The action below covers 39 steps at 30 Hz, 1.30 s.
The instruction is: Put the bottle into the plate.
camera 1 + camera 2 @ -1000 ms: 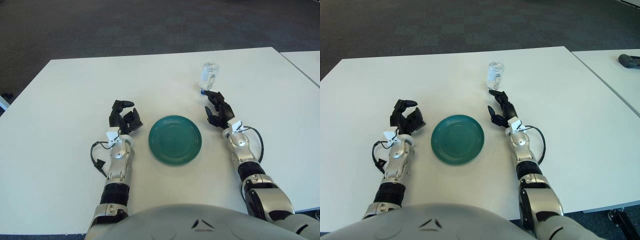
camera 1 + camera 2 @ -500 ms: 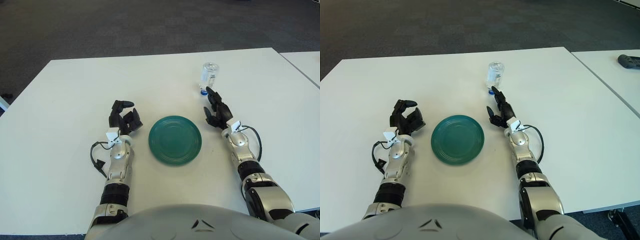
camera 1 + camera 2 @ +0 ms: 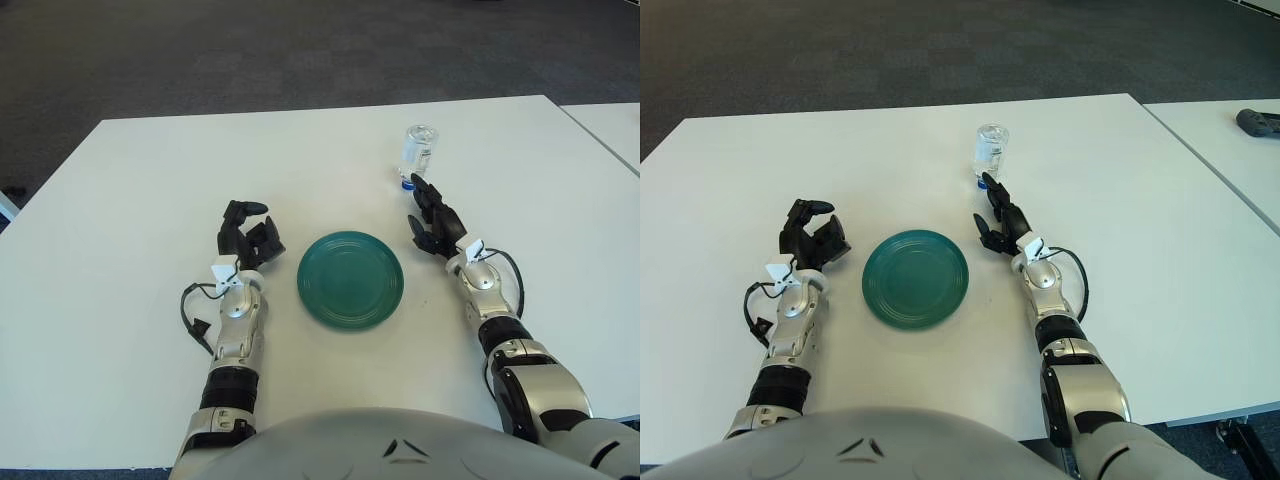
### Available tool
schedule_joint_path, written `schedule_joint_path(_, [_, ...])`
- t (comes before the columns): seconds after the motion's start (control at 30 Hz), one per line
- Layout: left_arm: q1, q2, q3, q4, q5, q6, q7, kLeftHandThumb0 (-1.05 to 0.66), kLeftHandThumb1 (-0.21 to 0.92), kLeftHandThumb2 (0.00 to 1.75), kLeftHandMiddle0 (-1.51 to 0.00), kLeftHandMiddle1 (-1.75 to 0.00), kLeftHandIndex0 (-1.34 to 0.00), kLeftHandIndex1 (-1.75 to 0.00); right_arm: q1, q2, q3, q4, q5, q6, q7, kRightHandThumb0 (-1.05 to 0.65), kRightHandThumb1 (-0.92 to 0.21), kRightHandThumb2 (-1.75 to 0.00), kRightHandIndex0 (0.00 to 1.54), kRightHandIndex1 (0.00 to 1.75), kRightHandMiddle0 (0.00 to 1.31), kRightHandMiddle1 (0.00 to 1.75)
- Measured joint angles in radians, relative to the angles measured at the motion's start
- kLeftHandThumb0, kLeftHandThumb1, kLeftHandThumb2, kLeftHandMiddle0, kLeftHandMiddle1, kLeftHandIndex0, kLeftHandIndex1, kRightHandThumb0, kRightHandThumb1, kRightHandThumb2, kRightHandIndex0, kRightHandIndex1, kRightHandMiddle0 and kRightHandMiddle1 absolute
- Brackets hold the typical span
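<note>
In the left eye view, a small clear plastic bottle (image 3: 417, 156) with a blue cap at its base is standing cap-down on the white rectangular table (image 3: 130, 200), towards the far right. Any label on it is too small to read. A round dark-green ridged plate (image 3: 350, 279) is lying near the table's middle, well apart from the bottle and holding nothing. The right hand (image 3: 434, 222), black-fingered on a silver forearm, is reaching between plate and bottle, its fingertips just short of the blue cap; its fingers are loosely spread and gripping nothing. The left hand (image 3: 246, 238) is showing to the left of the plate, fingers half curled around empty air.

In the right eye view, the same bottle (image 3: 989, 155) is standing just beyond the right hand (image 3: 1001, 223), whose fingers (image 3: 990, 188) are pointing up towards the cap without closing on it. The plate (image 3: 915, 277) is sitting between the two forearms, with the left hand (image 3: 813, 236) beside its left edge. A dark object (image 3: 1258, 121) is lying on a neighbouring white table (image 3: 1230, 160) at the far right; what it is cannot be told.
</note>
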Motion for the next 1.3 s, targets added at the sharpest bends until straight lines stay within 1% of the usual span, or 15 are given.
schedule_joint_path(0.3, [0.001, 0.0, 0.005, 0.0, -0.008, 0.0, -0.01, -0.46, 0.37, 1.25, -1.25, -1.75, -0.58, -1.75, 0.001, -0.004, 0.0, 0.001, 0.004, -0.008, 0.018, -1.05, -0.92, -0.61, 0.0, 0.0, 0.0, 0.0])
schedule_joint_path(0.5, [0.001, 0.0, 0.008, 0.002, -0.008, -0.001, -0.017, -0.46, 0.37, 1.25, -1.25, -1.75, -0.57, -1.75, 0.009, -0.012, -0.005, 0.0, 0.007, -0.039, 0.022, -1.05, -0.92, -0.64, 0.0, 0.0, 0.0, 0.0])
schedule_joint_path(0.63, [0.002, 0.0, 0.013, 0.006, -0.008, -0.004, -0.022, -0.46, 0.38, 1.23, -1.25, -1.75, -0.56, -1.75, 0.011, -0.014, -0.019, 0.003, 0.011, -0.039, 0.014, -1.05, -0.92, -0.68, 0.0, 0.0, 0.0, 0.0])
schedule_joint_path(0.67, [0.001, 0.0, 0.015, 0.008, -0.009, -0.006, -0.024, -0.46, 0.39, 1.22, -1.24, -1.75, -0.56, -1.75, 0.011, -0.014, -0.024, 0.005, 0.016, -0.039, 0.01, -1.05, -0.92, -0.72, 0.0, 0.0, 0.0, 0.0])
schedule_joint_path(0.7, [0.001, 0.0, 0.018, 0.014, -0.01, -0.01, -0.026, -0.46, 0.39, 1.22, -1.24, -1.75, -0.56, -1.75, 0.01, -0.016, -0.041, 0.01, 0.028, -0.039, -0.006, -1.05, -0.92, -0.72, 0.0, 0.0, 0.0, 0.0])
schedule_joint_path(0.8, [0.001, 0.0, 0.02, 0.017, -0.011, -0.012, -0.029, -0.46, 0.39, 1.22, -1.24, -1.75, -0.56, -1.75, 0.009, -0.02, -0.049, 0.016, 0.029, -0.041, -0.01, -1.05, -0.92, -0.76, 0.0, 0.0, 0.0, 0.0])
schedule_joint_path(1.03, [0.001, 0.0, 0.031, 0.03, -0.015, -0.015, -0.037, -0.46, 0.39, 1.22, -1.24, -1.75, -0.56, -1.75, 0.005, -0.043, -0.067, 0.042, 0.028, -0.084, -0.045, -1.05, -0.92, -0.79, 0.0, 0.0, 0.0, 0.0])
schedule_joint_path(1.3, [0.001, 0.0, 0.042, 0.034, -0.015, -0.02, -0.045, -0.46, 0.39, 1.22, -1.23, -1.75, -0.56, -1.75, 0.012, -0.08, -0.101, 0.059, 0.051, -0.102, -0.025, -1.05, -0.92, -0.83, 0.0, 0.0, 0.0, 0.0])
